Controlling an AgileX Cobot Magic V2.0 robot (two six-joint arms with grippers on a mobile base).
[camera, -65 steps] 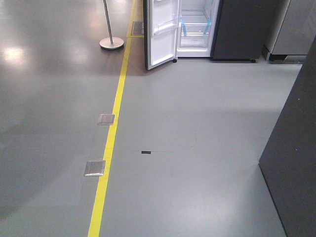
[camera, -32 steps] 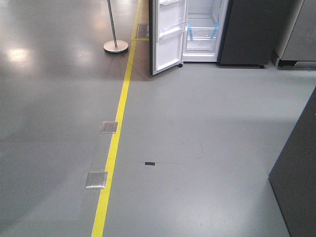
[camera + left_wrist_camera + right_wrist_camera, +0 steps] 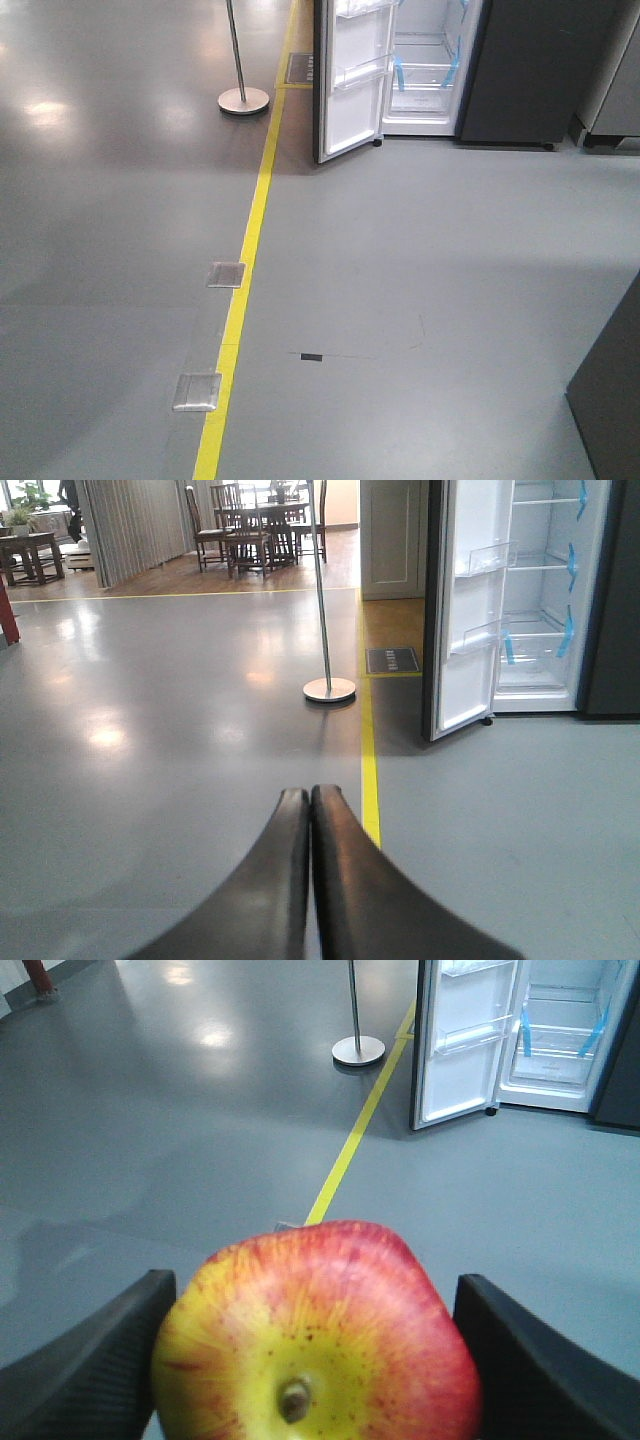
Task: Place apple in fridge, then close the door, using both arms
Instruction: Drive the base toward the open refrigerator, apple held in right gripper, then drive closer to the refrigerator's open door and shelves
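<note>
A red and yellow apple (image 3: 318,1340) fills the bottom of the right wrist view, and my right gripper (image 3: 312,1305) is shut on it with a black finger pressed to each side. My left gripper (image 3: 309,796) is shut with nothing in it, its two black fingers touching. The fridge (image 3: 520,70) stands far ahead across the grey floor, dark outside with a white inside (image 3: 425,60) and blue tape on the shelves. Its door (image 3: 350,85) is swung open to the left, white inside with clear bins. Neither gripper shows in the front view.
A yellow floor line (image 3: 245,270) runs toward the fridge, with two metal floor plates (image 3: 197,391) beside it. A metal post on a round base (image 3: 243,99) stands left of the door. A dark cabinet side (image 3: 610,400) rises at the right edge. Tables and chairs (image 3: 250,525) stand far back.
The fridge, post and floor plates have shifted right and down in the front view, and the dark cabinet at the right takes up less of the frame.
</note>
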